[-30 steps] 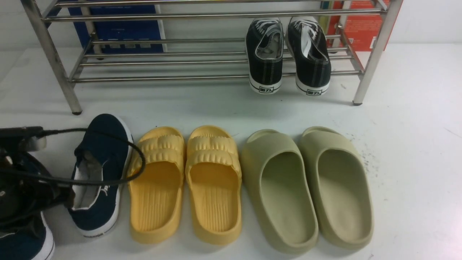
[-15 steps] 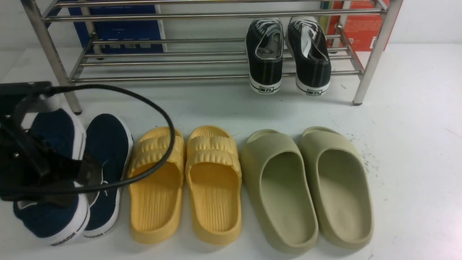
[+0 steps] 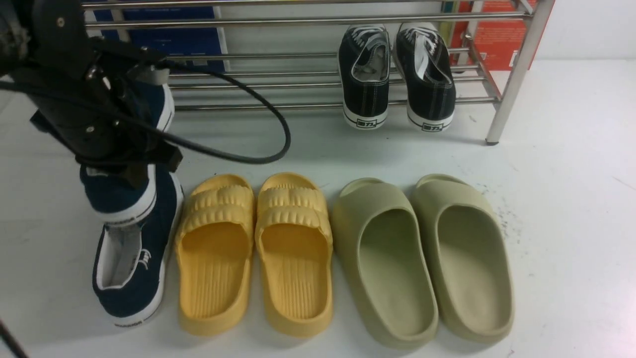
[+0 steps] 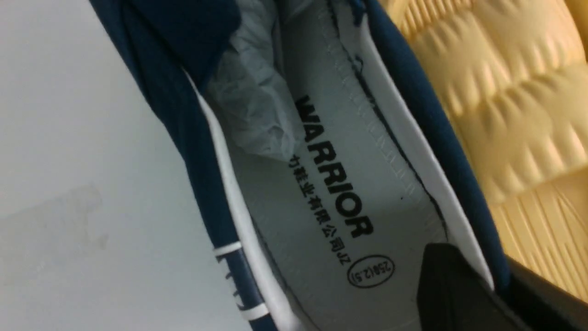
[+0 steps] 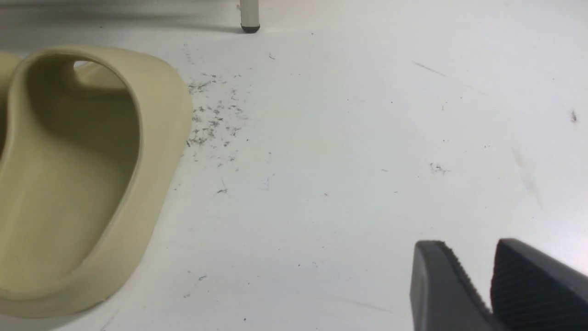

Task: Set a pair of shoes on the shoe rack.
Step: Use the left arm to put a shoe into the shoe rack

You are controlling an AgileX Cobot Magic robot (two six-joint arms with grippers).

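One navy slip-on shoe [image 3: 107, 194] of the pair of shoes hangs in the air at the left, toe pointing toward the shoe rack [image 3: 298, 105]. My left gripper [image 4: 496, 280] is shut on its side wall, one finger [image 4: 450, 285] inside on the white insole marked WARRIOR. The left arm [image 3: 74, 99] hides most of that shoe in the front view. The other navy shoe [image 3: 131, 268] lies on the table below it, beside the yellow slides. My right gripper [image 5: 468, 250] stands open over bare table, holding nothing; it is outside the front view.
Two yellow ribbed slides [image 3: 213, 258] and two khaki slides [image 3: 387, 263] lie in a row on the white table. Black lace-up sneakers [image 3: 365, 74] sit on the rack's lower bars at the right. A black cable [image 3: 278, 144] loops off the left arm. A rack leg [image 5: 249, 16] stands ahead of the right gripper.
The left arm has risen from the lower left and moved forward toward the rack, carrying the navy shoe up off the table. The second navy shoe stays where it was.
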